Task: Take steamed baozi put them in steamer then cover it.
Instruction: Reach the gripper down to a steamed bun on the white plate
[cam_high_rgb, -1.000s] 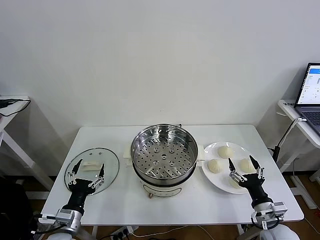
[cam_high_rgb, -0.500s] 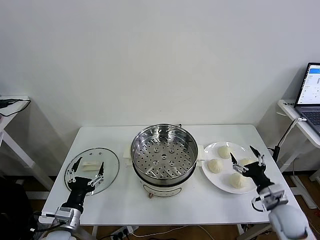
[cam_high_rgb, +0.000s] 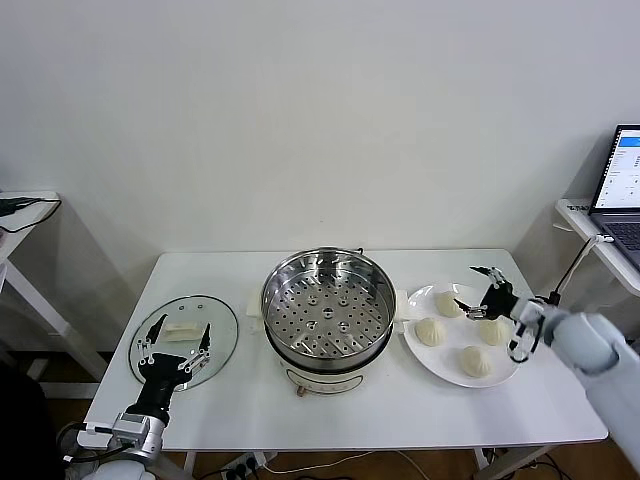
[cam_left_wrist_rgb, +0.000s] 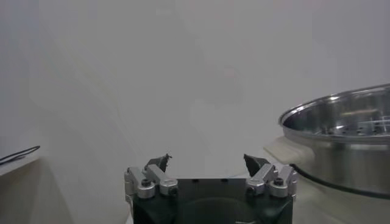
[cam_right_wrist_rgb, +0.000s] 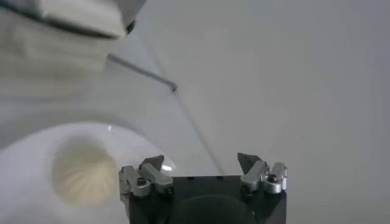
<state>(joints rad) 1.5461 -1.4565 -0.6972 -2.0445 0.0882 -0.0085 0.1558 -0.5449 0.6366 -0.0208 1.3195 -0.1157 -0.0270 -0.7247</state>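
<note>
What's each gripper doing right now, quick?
Left gripper: open, empty, over the round clear glass lid.
Right gripper: open, empty, above the white plate.

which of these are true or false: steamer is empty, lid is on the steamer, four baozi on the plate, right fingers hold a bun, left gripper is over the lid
1. The steamer holds no buns. True.
2. The glass lid covers the steamer. False: it lies flat on the table to the steamer's left.
3. Four baozi sit on the white plate. True.
4. The right gripper holds a bun. False: its fingers are open and empty above the plate.
5. The left gripper hangs over the lid, open. True.
</note>
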